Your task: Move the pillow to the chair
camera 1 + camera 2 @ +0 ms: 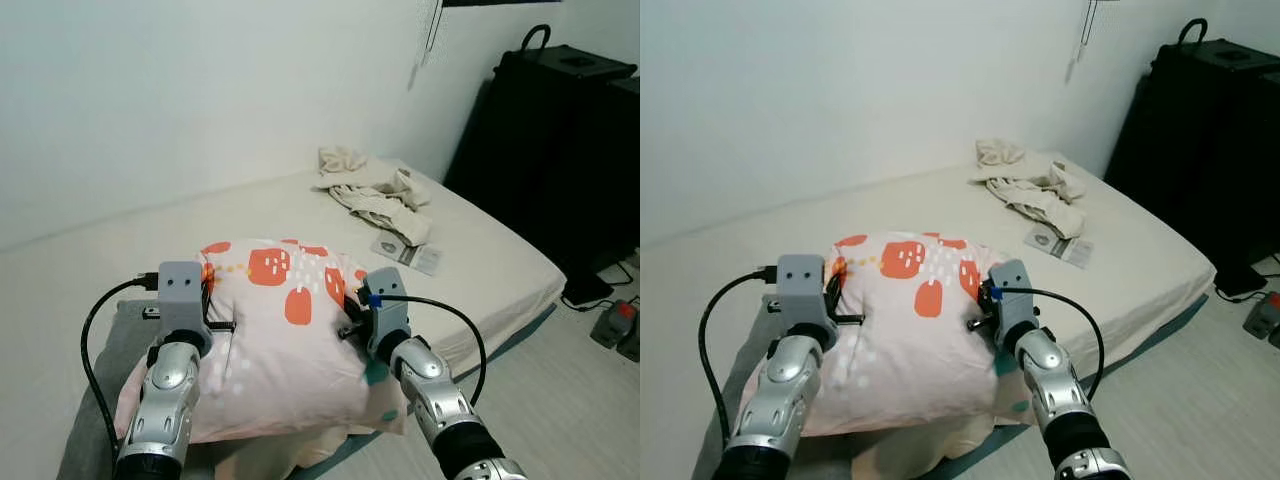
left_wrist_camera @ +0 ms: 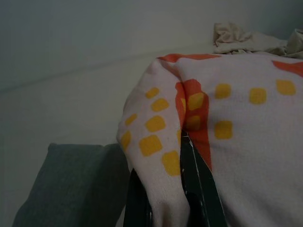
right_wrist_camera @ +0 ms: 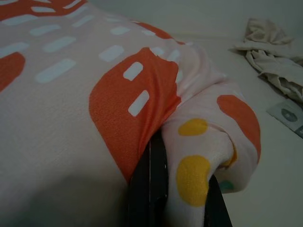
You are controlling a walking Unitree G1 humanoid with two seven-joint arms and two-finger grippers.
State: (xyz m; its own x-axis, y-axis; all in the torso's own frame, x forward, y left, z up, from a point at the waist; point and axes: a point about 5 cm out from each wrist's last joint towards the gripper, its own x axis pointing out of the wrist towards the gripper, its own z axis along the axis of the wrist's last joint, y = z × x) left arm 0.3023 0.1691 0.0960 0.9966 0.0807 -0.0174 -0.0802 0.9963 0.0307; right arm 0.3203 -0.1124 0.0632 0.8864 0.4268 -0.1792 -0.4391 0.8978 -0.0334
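The left pincer (image 2: 163, 208) is being seen pinching a fold of the pillow (image 1: 285, 350) at its left edge, the black fingers (image 2: 199, 194) pressed into the fabric among the yellow squares. The right pincer (image 3: 177, 198) is likewise being kept pinched on the pillow's right corner, cloth with yellow dots being squeezed between its two fingers (image 3: 151, 184).

The pillow, pale pink with orange patches and white dashes, is being held between the two silver arms, in front of the robot and above the near edge of the bed (image 1: 480, 260). Whether its underside is touching anything cannot be told. A grey cushion (image 1: 100, 400) is being partly covered at the pillow's left, lying on the bed beneath the left arm.

Further out, a pile of crumpled cream cloth (image 1: 375, 190) is being seen at the far side of the bed, near the white wall (image 1: 200, 90). A flat printed packet (image 1: 410, 252) is lying just beside that pile, toward the bed's right edge. To the right, a black cabinet (image 1: 560, 160) is standing against the wall, well apart from the pillow, with small items on the floor (image 1: 600, 400) near its foot.
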